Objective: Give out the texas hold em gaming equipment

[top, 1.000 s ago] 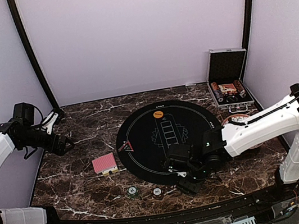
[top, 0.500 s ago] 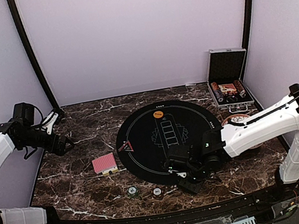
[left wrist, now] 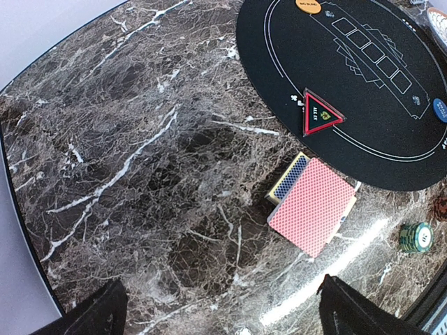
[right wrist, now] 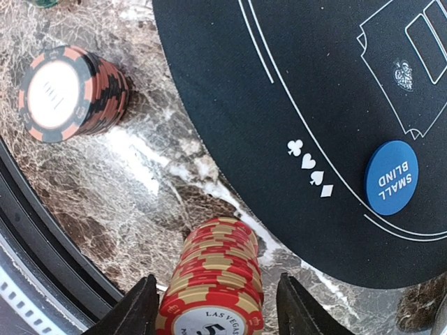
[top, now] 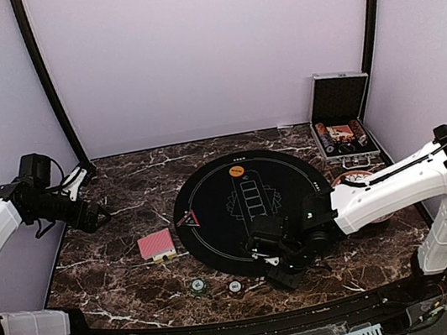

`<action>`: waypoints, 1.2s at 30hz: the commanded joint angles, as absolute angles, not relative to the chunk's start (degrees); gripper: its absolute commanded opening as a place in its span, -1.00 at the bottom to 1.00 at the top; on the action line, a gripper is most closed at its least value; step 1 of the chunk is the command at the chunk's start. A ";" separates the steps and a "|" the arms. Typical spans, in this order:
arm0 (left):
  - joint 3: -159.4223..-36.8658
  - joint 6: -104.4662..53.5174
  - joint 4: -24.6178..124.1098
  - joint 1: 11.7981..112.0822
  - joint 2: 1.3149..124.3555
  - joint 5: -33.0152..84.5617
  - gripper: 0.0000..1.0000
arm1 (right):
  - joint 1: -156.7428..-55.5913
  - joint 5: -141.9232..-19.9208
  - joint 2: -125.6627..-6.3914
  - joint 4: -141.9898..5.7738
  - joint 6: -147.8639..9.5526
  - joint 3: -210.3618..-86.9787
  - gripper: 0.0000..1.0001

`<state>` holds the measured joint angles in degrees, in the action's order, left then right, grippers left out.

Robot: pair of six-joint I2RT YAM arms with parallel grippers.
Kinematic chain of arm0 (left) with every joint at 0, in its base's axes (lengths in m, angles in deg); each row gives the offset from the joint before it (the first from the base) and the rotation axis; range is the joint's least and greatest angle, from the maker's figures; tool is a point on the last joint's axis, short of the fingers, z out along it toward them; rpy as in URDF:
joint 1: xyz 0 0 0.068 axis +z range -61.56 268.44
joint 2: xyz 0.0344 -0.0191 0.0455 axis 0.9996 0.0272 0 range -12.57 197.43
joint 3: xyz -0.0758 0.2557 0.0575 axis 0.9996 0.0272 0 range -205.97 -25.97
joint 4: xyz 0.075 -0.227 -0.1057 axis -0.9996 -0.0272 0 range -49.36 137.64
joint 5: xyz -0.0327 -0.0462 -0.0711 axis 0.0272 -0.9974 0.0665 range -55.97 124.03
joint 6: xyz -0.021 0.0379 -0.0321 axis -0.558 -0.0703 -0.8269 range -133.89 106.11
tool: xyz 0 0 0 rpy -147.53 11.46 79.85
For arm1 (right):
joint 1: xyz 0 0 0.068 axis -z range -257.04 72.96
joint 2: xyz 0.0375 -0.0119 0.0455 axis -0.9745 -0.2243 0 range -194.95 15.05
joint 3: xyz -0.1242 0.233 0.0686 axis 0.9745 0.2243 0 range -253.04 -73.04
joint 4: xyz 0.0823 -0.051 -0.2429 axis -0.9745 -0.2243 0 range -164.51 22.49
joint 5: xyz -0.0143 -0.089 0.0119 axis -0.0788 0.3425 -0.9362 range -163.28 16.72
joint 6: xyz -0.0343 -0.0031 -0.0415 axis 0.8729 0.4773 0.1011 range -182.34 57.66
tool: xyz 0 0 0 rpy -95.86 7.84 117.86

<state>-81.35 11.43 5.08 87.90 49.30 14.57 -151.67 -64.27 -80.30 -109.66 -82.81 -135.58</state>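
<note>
Poker chips in a red chip stack (right wrist: 213,265) stand on the marble table (top: 131,280), just off the round black mat (top: 215,220) at its 5 o'clock rim. Your right gripper (right wrist: 218,283) brackets the stack with its fingers (right wrist: 143,310) parted to either side. One finger sits close against the chips and the other shows a sliver of gap, so nothing is clamped.

Just inside that rim, on the mat, lies the blue SMALL BLIND disc (right wrist: 391,178). A black chip stack (right wrist: 70,91) stands on the marble near 6 o'clock, apart from the red one. A green chip stack (top: 197,286) stands at 7 o'clock.

The deck of red-backed cards (left wrist: 312,206) lies off the mat at 8 o'clock, and a blue-patterned pack (left wrist: 288,178) shows at its edge. A red triangular marker (left wrist: 320,114) lies inside the mat's 9 o'clock edge, and the orange button disc (top: 236,170) lies at 12 o'clock.

Your left gripper (top: 95,217) hangs well out past 9 o'clock, over the table's edge, its fingers spread wide and holding nothing. The silver-edged case (top: 339,119) stands open at 2 o'clock with chips racked inside.
</note>
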 commanded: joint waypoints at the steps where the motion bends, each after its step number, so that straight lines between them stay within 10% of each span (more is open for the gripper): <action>1: -82.31 12.12 3.45 87.91 47.92 14.04 0.98 | -152.19 -63.96 -78.48 -110.23 -83.18 -137.37 0.11; 36: -82.58 12.49 3.08 87.91 47.79 14.01 0.97 | -145.79 -58.83 -78.05 -117.00 -80.91 -152.09 -0.75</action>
<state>-81.35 11.65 4.22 87.90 49.23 14.55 -150.25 -62.49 -79.34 -115.81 -82.09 -146.09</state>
